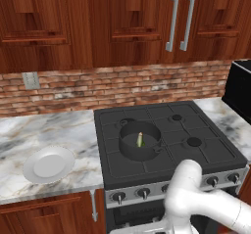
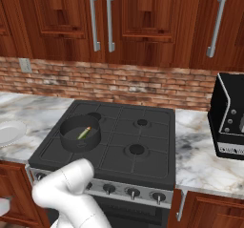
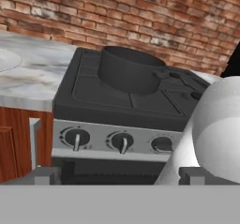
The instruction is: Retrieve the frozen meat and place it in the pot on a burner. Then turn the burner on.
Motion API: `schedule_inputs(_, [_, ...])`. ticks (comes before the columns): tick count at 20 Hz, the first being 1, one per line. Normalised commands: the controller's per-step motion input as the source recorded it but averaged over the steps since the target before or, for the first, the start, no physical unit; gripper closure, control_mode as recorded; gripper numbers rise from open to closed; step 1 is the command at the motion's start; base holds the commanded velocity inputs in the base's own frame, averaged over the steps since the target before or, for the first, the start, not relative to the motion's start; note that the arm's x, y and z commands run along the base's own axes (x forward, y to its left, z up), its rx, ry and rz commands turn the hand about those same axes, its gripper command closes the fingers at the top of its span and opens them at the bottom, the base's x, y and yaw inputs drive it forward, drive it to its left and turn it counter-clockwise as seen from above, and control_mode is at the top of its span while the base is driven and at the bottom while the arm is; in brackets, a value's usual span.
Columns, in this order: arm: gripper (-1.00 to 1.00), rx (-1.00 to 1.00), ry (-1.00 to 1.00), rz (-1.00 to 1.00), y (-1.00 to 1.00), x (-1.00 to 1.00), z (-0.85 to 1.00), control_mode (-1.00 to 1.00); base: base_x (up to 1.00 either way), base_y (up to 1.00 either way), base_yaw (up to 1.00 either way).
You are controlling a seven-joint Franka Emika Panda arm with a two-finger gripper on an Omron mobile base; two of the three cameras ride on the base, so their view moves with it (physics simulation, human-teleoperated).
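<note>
- Gripper (image 3: 115, 174): low before the stove front, jaws spread wide, holding nothing.
- Control knobs (image 3: 76, 138) line the silver panel facing the hand.
- Pot (image 1: 140, 140) sits on the black cooktop's (image 1: 211, 150) front-left burner; the frozen meat (image 1: 139, 139) stands tilted inside it.
- White plate (image 1: 48, 164) rests on the marble counter (image 1: 44, 130), left of the stove.
- Brick backsplash (image 2: 143, 84) and wooden cabinets (image 2: 143, 17) rise behind.

cooktop (image 1: 206, 152): pot (image 1: 139, 141) (left burner) | marble counter (image 1: 49, 130): white plate (image 1: 48, 164)

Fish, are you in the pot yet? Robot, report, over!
Gripper open, empty, low before stove knobs. Frozen meat inside pot on front-left burner. Nothing blocking the knobs.
</note>
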Motion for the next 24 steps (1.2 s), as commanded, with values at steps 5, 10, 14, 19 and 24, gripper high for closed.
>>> schedule_inputs(5, [-1.00,0.00,-0.03,0.00,-0.27,0.28,-0.06,-1.00,0.00,0.00,0.00])
schedule_inputs(10, [-1.00,0.01,-0.05,0.04,-0.15,0.37,0.00,-1.00,0.00,0.00,0.00])
schedule_inputs(14, [-1.00,0.00,-0.06,0.07,-0.13,0.38,0.00,-1.00,0.00,0.00,0.00])
schedule_inputs(19, [-1.00,0.00,-0.14,0.06,-0.03,0.12,-0.04,-1.00,0.00,0.00,0.00])
schedule_inputs(24, [-1.00,0.03,-0.08,0.01,0.00,0.00,-0.12,-1.00,0.00,0.00,0.00])
